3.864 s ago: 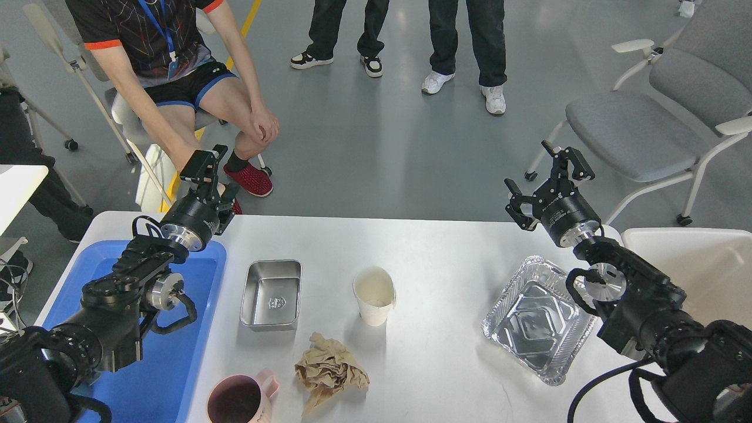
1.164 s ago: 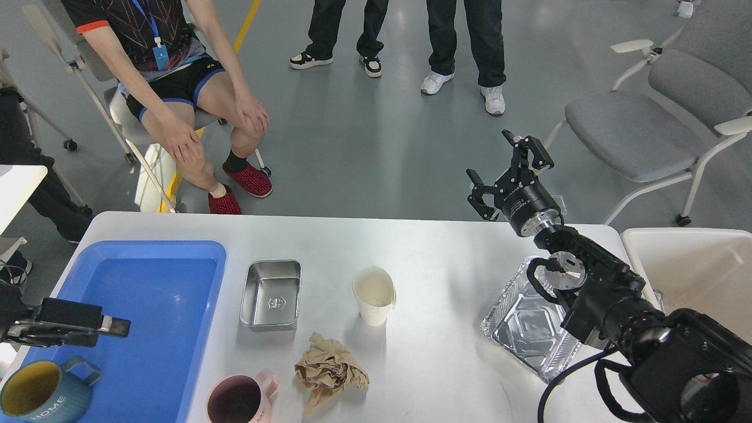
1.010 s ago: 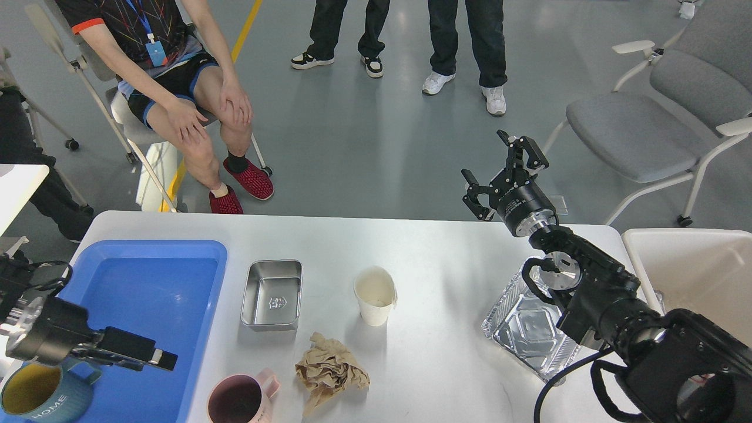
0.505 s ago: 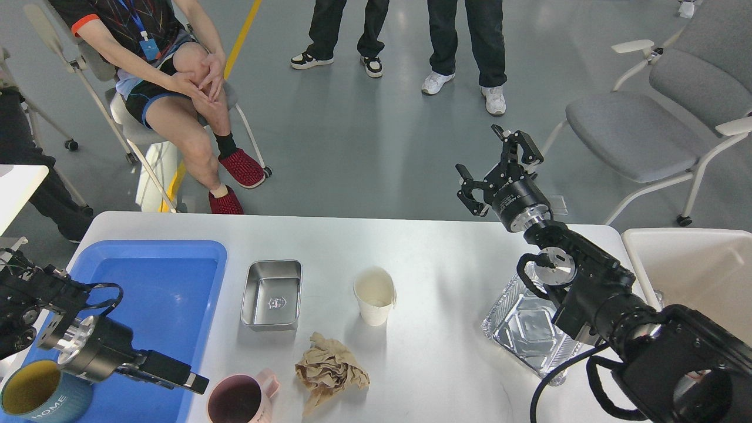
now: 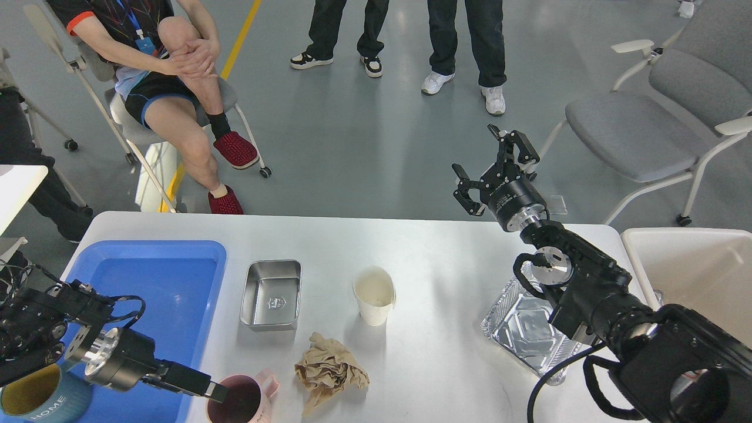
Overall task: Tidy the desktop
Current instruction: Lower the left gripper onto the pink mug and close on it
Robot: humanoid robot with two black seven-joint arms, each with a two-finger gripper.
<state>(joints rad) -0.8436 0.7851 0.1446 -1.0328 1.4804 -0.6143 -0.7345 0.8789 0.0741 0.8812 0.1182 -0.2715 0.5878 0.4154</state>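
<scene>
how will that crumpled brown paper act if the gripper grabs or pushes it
The crumpled brown paper looks light and floppy, so it would probably squash between closing jaws rather than resist. Its loose folds and ragged edges suggest that a pinch may catch only a flap. If pushed, it would likely slide across the smooth desktop rather than roll.

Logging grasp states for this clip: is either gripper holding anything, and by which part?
The right gripper is open in the air, holding nothing. The left gripper reaches the pink mug at its rim; a grip cannot be told.
</scene>
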